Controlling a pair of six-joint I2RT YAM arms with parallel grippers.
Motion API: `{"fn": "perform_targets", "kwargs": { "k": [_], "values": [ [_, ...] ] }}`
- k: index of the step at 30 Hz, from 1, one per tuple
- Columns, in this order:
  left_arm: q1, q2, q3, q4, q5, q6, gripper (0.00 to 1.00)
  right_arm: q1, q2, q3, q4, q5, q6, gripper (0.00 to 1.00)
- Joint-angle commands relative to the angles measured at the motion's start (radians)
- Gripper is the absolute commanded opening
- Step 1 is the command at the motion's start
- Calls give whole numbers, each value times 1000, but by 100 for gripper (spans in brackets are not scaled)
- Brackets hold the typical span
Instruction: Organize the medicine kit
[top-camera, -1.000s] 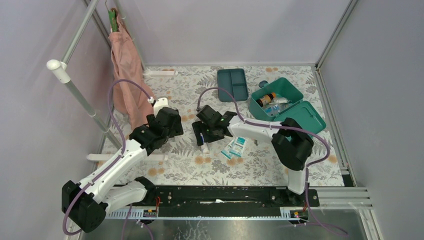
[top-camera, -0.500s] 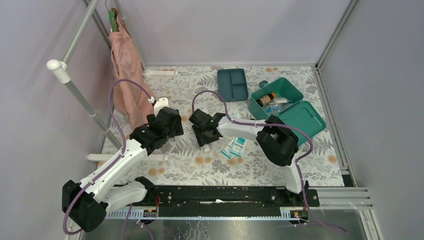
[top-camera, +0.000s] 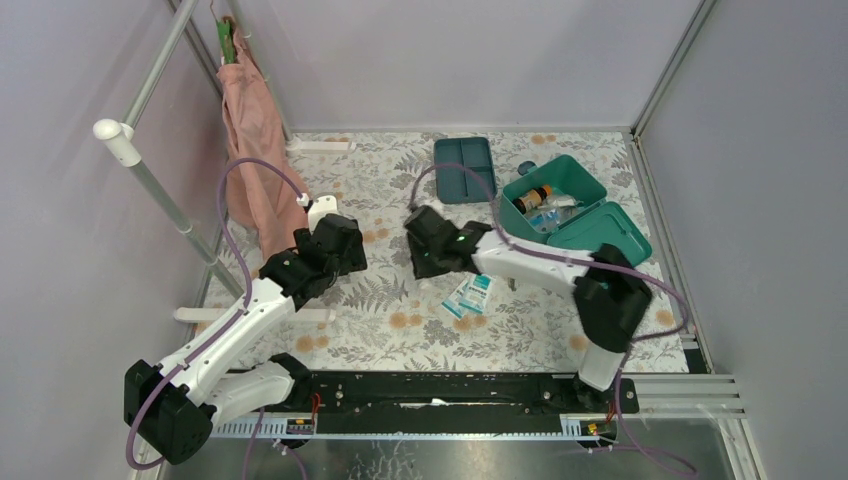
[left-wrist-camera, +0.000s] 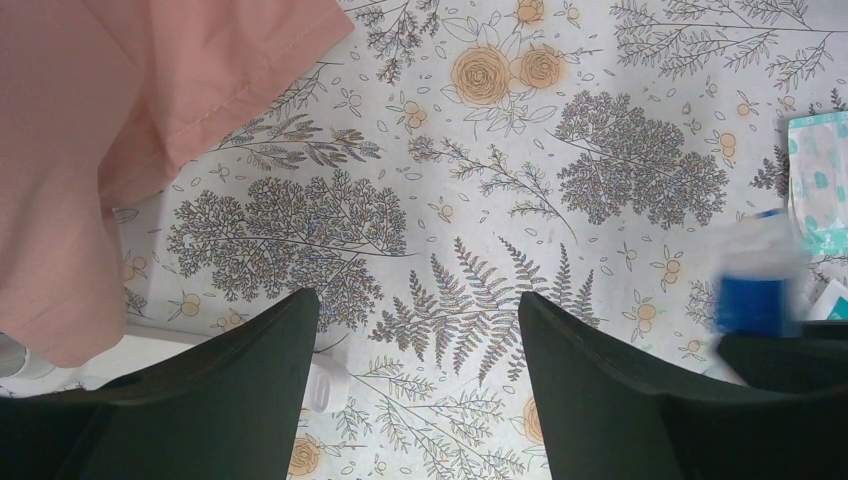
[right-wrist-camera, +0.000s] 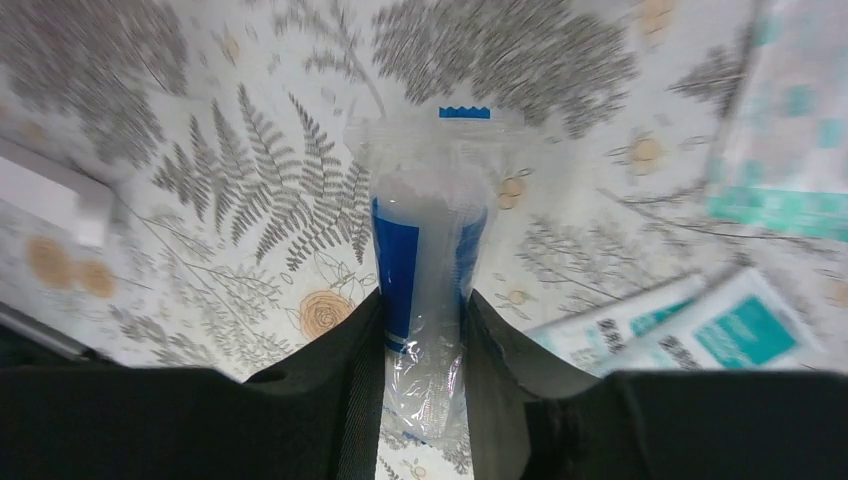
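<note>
Top external: my right gripper (top-camera: 425, 262) is sitting mid-table. The medicine kit (top-camera: 608, 236) is lying open at its 2 o'clock, nearer this arm than my left.

Right wrist: my fingers are pinching a clear-wrapped blue tube (right-wrist-camera: 425, 235), its long axis pointing to 12 o'clock.

Left wrist: my left gripper (left-wrist-camera: 415, 330) is hanging spread, with nothing between the fingers.
</note>
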Motion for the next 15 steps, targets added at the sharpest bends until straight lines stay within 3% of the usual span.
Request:
{"fn": "perform_targets", "kwargs": {
  "k": [1,8,15],
  "values": [
    [7,3,-7,9,8,21,82,-133,-230,-62,52,-24,42,36],
    [7,1,-9,15,19,25,82,-503,-465,-93,-16,-31,-18,36],
    [7,-7,-10,16,20,27,82,-814,-444,-86,-15,-46,8,37]
  ]
}}
